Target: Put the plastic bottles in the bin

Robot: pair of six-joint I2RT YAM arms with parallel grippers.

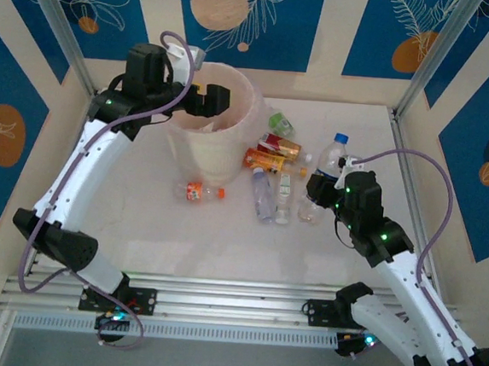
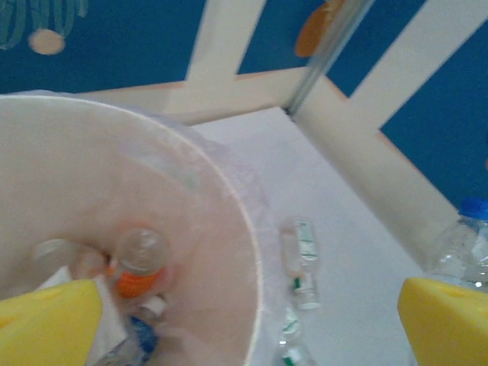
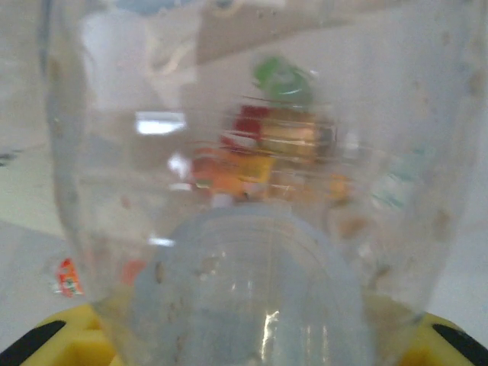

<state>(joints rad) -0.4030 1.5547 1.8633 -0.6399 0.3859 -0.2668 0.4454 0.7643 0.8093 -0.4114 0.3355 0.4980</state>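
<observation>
Now my right gripper [image 1: 317,189] is clamped shut on a clear bottle [image 3: 229,152], just beside the loose bottles [image 1: 272,161] on the table [image 1: 139,217]. My left gripper [image 1: 213,100] hangs wide open and empty over the bin [image 1: 202,158].

The top external camera is mounted above and behind the arm bases [image 1: 119,296]. It is directed downward and forward, so the whole table [image 1: 138,225] is covered from a distance, up to the far wall panels [image 1: 242,20].

The left wrist camera is positioned above the rim of the bin [image 2: 252,252]. It is aimed down into the bin and across the table toward the far right corner, with its own yellow fingers [image 2: 49,324] seen at the lower corners.

The right wrist camera is set very near a clear bottle [image 3: 229,191], through which the coloured bottles [image 3: 259,152] are seen blurred.

The bin, the blue-capped bottle [image 2: 465,244] and the coloured bottles are shared with the top view.
</observation>
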